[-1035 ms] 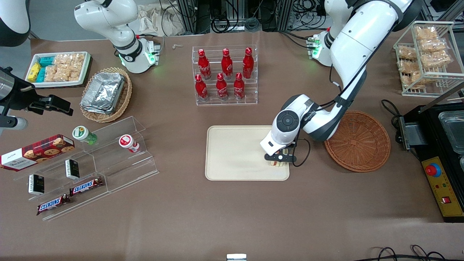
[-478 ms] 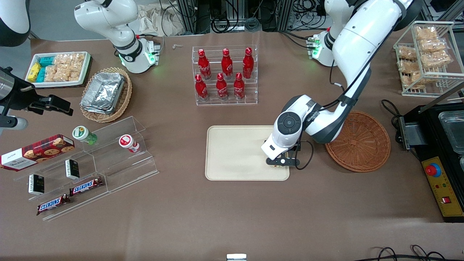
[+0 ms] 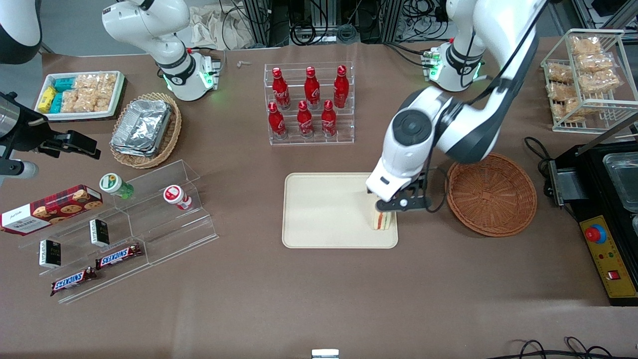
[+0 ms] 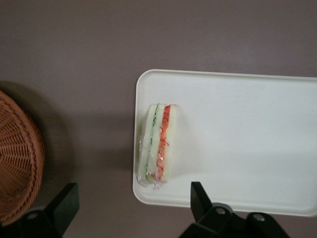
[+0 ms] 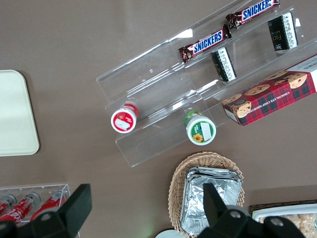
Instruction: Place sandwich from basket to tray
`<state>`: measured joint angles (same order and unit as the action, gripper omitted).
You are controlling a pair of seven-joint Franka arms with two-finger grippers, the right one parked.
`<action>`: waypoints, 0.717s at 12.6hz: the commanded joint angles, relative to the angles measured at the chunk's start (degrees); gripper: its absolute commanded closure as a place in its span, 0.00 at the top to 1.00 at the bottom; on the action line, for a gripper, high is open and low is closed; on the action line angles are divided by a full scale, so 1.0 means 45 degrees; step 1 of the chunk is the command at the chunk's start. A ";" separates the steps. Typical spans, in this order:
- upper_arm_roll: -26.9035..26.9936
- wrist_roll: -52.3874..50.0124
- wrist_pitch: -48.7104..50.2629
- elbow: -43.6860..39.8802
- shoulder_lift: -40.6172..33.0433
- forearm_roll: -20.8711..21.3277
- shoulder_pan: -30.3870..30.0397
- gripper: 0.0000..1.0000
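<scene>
The sandwich (image 3: 382,220) (image 4: 157,143), a plastic-wrapped wedge with green and red filling, lies on the cream tray (image 3: 324,214) (image 4: 237,144) at the corner nearest the basket. The reddish-brown wicker basket (image 3: 491,193) (image 4: 17,158) stands beside the tray, toward the working arm's end, with nothing showing inside. My gripper (image 3: 400,203) (image 4: 131,208) hangs open above the sandwich, well clear of it, its black fingers (image 4: 200,198) spread wide with nothing between them.
A clear rack of red bottles (image 3: 309,102) stands farther from the camera than the tray. An acrylic shelf with snacks (image 3: 119,224), a tan basket of foil containers (image 3: 145,128) and a white snack tray (image 3: 79,93) lie toward the parked arm's end. A wire rack (image 3: 588,80) and a black machine (image 3: 605,219) sit past the basket.
My gripper let go of the sandwich, which stays on the tray, and rose straight up away from it with the arm lifting.
</scene>
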<state>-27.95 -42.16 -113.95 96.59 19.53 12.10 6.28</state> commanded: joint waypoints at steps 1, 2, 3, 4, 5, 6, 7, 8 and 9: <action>-0.0020 -0.0045 0.0128 0.0392 -0.1116 -0.0696 -0.0634 1.00; -0.0001 -0.0045 0.0128 0.0392 -0.1273 -0.0716 -0.0827 1.00; -0.0020 -0.0006 0.0128 0.0411 -0.1429 -0.0736 -0.0964 1.00; -0.0020 -0.0006 0.0128 0.0412 -0.1643 -0.0775 -0.0966 1.00; 0.0019 -0.0141 0.0128 0.0470 -0.1935 -0.1085 -0.0985 1.00; 0.0232 0.0051 0.0244 0.0722 -0.2499 -0.1281 -0.1005 1.00; 0.0795 0.0575 0.0419 0.0937 -0.2988 -0.1534 -0.0966 1.00; 0.1264 0.1663 0.0749 0.0997 -0.3457 -0.2136 -0.0889 1.00; 0.1907 0.2621 0.1449 0.0959 -0.3829 -0.2529 -0.0849 1.00</action>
<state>-23.79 -37.27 -110.66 97.88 8.25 4.55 2.31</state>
